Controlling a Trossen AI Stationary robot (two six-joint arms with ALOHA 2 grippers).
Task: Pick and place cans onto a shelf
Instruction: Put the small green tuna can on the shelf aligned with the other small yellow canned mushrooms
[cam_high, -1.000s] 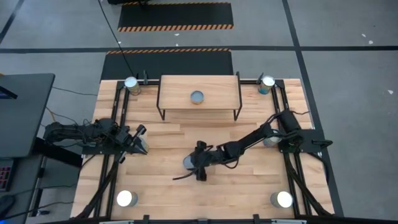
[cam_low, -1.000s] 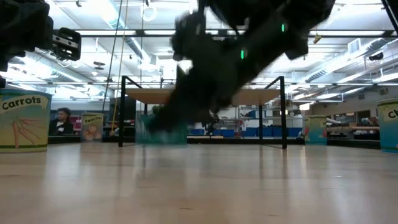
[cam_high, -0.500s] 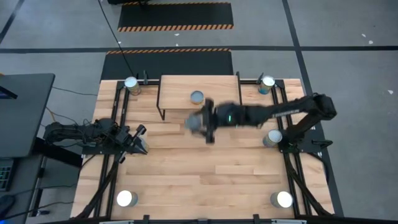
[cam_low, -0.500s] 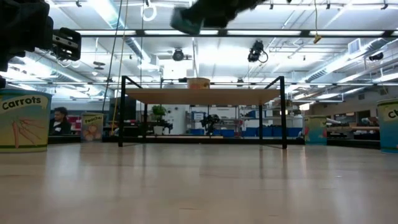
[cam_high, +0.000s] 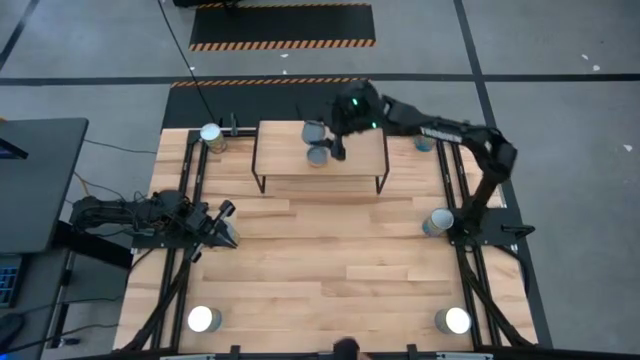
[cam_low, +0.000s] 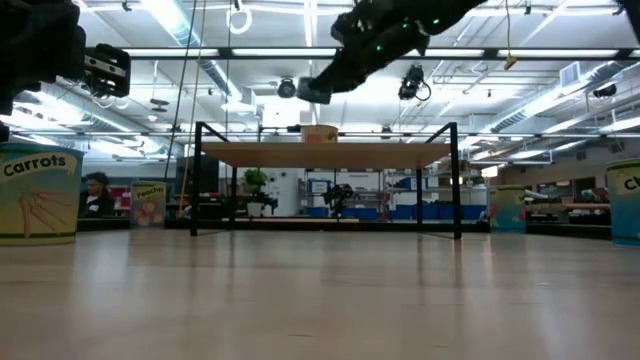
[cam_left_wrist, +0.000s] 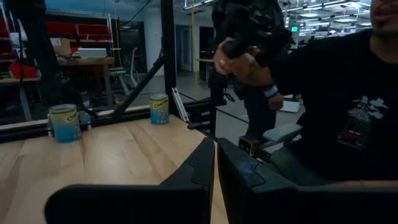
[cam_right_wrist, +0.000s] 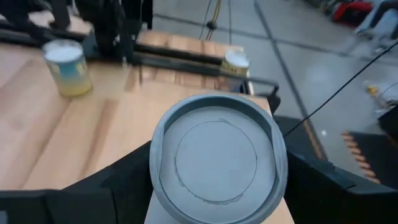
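Observation:
My right gripper (cam_high: 324, 134) is over the shelf (cam_high: 280, 150), shut on a can with a dull grey top (cam_right_wrist: 217, 155), which the low view shows well above the shelf's board (cam_low: 400, 155). A second grey-topped can (cam_high: 318, 155) stands upright on the shelf, just nearer than the held one. My left gripper (cam_high: 228, 233) waits at the table's left side, level and shut, with nothing between its fingers. My right gripper pinches the can's round side wall (cam_right_wrist: 154, 177) between its two fingers (cam_right_wrist: 118, 186), one on each opposite side, just under the top rim. The fingers come from the table's right, slanting down. The can (cam_low: 315, 90) hangs clear above the shelf, its top up.
Silver-topped cans stand at the table's corners (cam_high: 210, 135) (cam_high: 203, 319) (cam_high: 456, 320), and one stands by the right arm's base (cam_high: 437, 221). A black frame runs along both sides of the table. A person in a dark shirt (cam_left_wrist: 336, 106) is beyond the table in the left wrist view.
My right gripper has carried the grey-topped can up from the table's middle and toward the far edge, until it is over the shelf, rolling its wrist on the way. The can has left the tabletop and is now high above the shelf.

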